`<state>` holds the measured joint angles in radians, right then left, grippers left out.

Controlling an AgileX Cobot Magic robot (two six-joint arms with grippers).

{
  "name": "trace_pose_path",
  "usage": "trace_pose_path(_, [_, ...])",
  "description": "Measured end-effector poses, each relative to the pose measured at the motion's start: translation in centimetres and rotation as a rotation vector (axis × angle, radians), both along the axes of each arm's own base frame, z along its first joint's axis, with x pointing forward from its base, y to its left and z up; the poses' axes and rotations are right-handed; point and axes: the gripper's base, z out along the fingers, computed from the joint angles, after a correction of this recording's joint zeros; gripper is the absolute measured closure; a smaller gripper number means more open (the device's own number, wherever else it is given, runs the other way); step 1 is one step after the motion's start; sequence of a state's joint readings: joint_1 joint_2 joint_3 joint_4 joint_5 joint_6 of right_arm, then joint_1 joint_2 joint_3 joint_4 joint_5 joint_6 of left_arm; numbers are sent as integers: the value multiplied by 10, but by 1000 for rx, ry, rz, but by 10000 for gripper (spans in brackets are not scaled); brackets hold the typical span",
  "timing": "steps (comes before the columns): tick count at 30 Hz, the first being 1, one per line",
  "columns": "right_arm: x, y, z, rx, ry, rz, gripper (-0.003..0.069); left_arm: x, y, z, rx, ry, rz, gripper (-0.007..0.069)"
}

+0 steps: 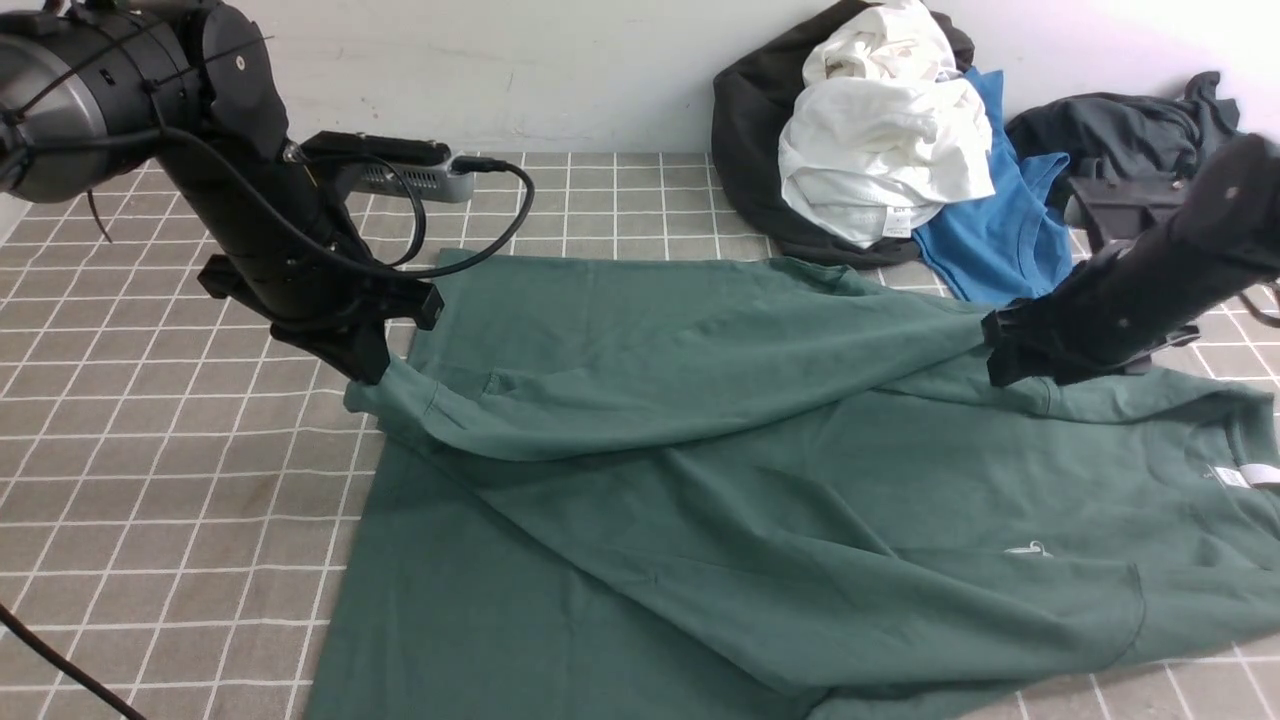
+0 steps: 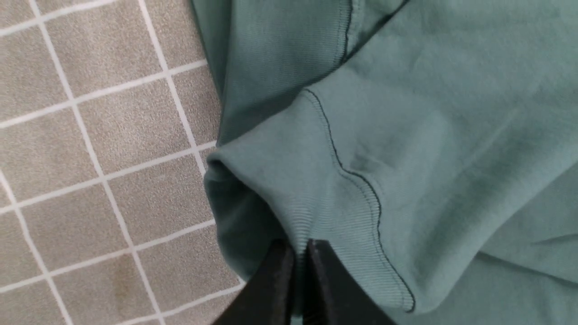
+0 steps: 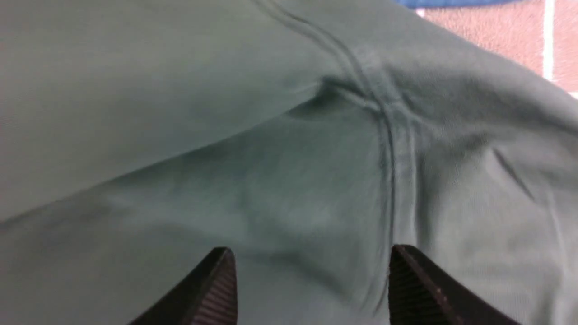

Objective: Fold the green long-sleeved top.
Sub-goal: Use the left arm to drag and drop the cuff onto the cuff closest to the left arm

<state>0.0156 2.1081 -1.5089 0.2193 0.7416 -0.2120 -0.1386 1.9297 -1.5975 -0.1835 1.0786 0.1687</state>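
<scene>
On the checked mat, green long-sleeved top lengthwise left-right, collar rightward.

top ctr on mat | sleeve across it | clothes pile behind, R | wrist cam on arm, L

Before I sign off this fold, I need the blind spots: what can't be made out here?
green long-sleeved top: front view, bottom and right edges cut by the frame.
chest print: front view, too small to read.
right gripper: right wrist view, open but blurred; contact with the cloth unclear.
left gripper: left wrist view, its fingers hide how much cuff is pinched.
</scene>
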Motion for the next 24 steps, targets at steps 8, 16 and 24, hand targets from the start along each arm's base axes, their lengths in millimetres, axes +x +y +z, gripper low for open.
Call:
trace_pose_path(8, [15,1,-14,-119,64,50,508,0,0,0,0,-5,-1,611])
trace_pose_path(16, [19,-8,4,-212,50,95,657,1,0,0,0,-12,-1,611])
trace_pose_path(24, [23,-24,33,-262,58,109,659,3,0,-9,18,0,-66,611])
